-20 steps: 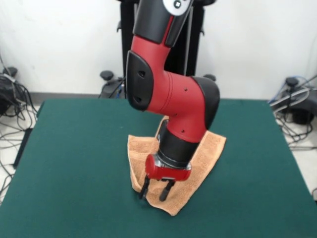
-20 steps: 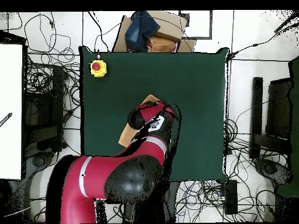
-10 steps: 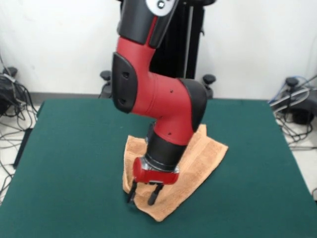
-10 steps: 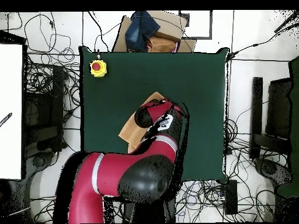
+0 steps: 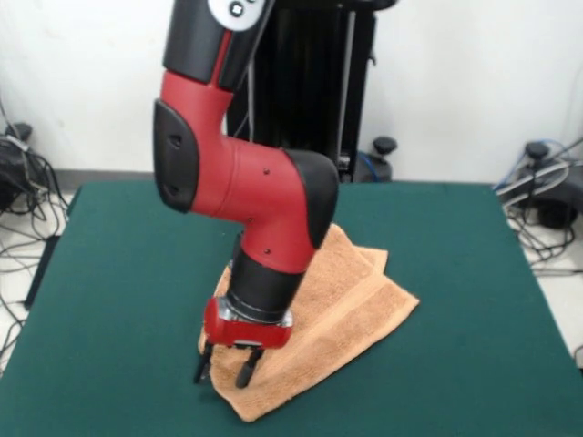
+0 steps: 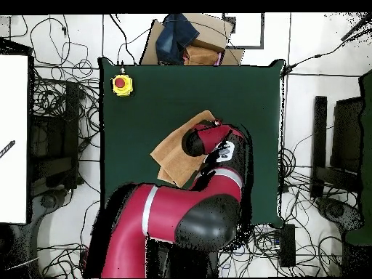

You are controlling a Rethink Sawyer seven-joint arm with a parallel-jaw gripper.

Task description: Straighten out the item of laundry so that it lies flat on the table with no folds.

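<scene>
Table (image 5: pixel 118 273) fills the lower part of my front camera's view, its dark green top running edge to edge. Over it bends my red and black arm (image 5: pixel 246 196), coming down from above and leaning toward the near left of the picture. Under the arm lies the peach-orange towel (image 5: pixel 346 300), near the middle of the tabletop, folded over itself, with a second layer's edge showing along its upper right side (image 6: pixel 174 149). At its near left corner I see the gripper (image 5: pixel 224 364), fingers (image 5: pixel 244 370) parted and pointing down, one on each side of the towel's edge, tips at or just above the cloth; I cannot tell whether they touch it. From overhead, a yellow box with a red button (image 6: pixel 121 84) sits at a table corner, well apart from the towel.
</scene>
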